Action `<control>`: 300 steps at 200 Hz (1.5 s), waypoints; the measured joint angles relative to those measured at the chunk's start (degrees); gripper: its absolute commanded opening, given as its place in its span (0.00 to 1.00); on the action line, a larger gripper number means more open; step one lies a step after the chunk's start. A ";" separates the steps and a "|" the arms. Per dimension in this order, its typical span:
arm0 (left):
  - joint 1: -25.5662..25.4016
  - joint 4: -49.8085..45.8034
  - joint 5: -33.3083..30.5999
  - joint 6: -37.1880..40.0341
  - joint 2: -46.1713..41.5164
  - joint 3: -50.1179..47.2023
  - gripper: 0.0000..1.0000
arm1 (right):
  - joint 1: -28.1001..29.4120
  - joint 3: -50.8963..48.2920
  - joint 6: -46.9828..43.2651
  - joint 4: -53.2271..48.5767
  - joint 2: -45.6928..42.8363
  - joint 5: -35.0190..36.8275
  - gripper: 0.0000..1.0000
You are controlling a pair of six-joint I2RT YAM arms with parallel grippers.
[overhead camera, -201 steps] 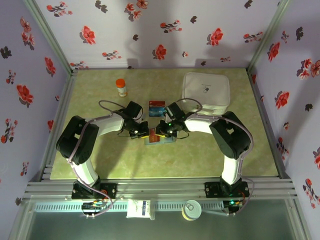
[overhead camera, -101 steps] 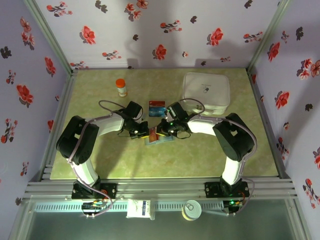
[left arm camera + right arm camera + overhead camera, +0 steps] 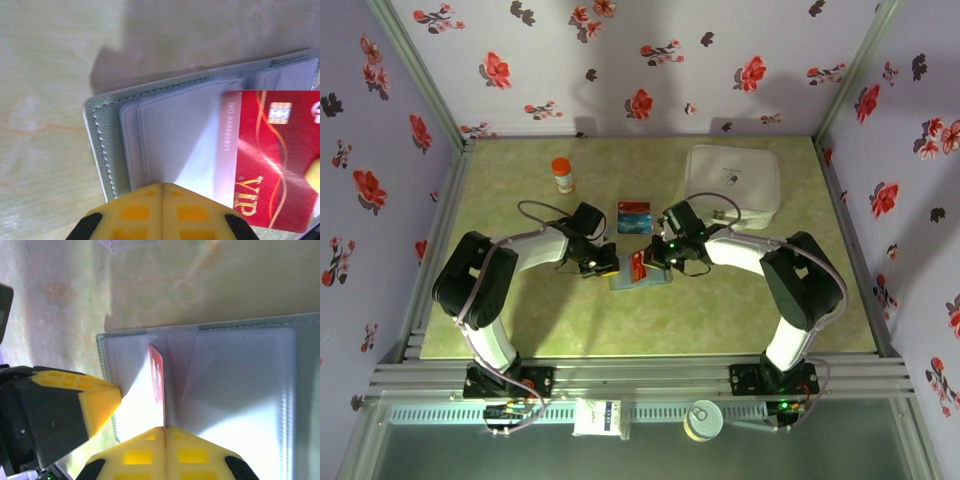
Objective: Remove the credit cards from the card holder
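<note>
The grey-blue card holder (image 3: 642, 280) lies open at the table's middle. My left gripper (image 3: 162, 186) is shut, its tips resting on the card holder's (image 3: 165, 135) left panel near the stitched edge. A red credit card (image 3: 270, 160) marked VIP sticks partway out of a pocket. My right gripper (image 3: 165, 428) is shut on the red card's (image 3: 158, 372) edge, and the card stands on edge over the holder (image 3: 240, 385). From above, the left gripper (image 3: 610, 266) and right gripper (image 3: 646, 266) face each other over the red card (image 3: 638, 264).
More cards, blue and red (image 3: 634, 215), lie just behind the holder. A white square box (image 3: 732, 185) stands at the back right and an orange-capped bottle (image 3: 562, 175) at the back left. A clear plastic edge (image 3: 125, 244) shows beyond the holder.
My right gripper has shut on the red card and drawn back to the right, tilting the card up out of the pocket. The left gripper has stayed put.
</note>
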 measured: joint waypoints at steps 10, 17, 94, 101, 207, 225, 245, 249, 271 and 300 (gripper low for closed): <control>-0.02 0.00 0.00 0.02 0.00 0.00 0.00 | -0.09 0.00 -1.09 -1.40 -0.79 0.70 0.03; -0.02 0.00 0.00 0.11 0.00 0.00 0.00 | -0.11 0.04 -1.77 -2.38 -1.27 1.14 0.02; 0.00 -0.02 -0.04 1.14 0.00 0.13 0.00 | -0.09 8.63 -15.06 -16.28 -2.75 6.84 0.00; 0.00 -0.07 -0.04 1.22 0.00 0.22 0.00 | -0.09 9.44 -16.70 -17.38 -2.86 7.32 0.00; 0.00 0.00 0.35 1.27 1.18 1.62 0.00 | -0.37 28.89 -54.25 -29.64 2.47 13.29 0.00; 0.00 -0.04 0.26 1.27 1.07 1.60 0.00 | -0.42 32.74 -62.01 -31.10 5.25 13.75 0.00; 0.07 -0.33 -0.24 1.27 -0.02 1.18 0.01 | -0.55 37.42 -69.75 -33.00 8.63 14.12 0.00; 0.07 -0.44 -0.31 1.27 -0.50 1.01 0.01 | -0.59 38.34 -71.04 -33.51 9.22 14.19 0.00; 0.31 -0.61 -0.79 1.20 -3.43 0.09 0.01 | -0.81 44.65 -78.20 -36.59 13.44 14.53 0.00; 1.03 -0.46 -1.42 1.01 -6.67 -1.36 0.01 | -1.03 54.99 -84.85 -41.33 20.02 15.21 0.00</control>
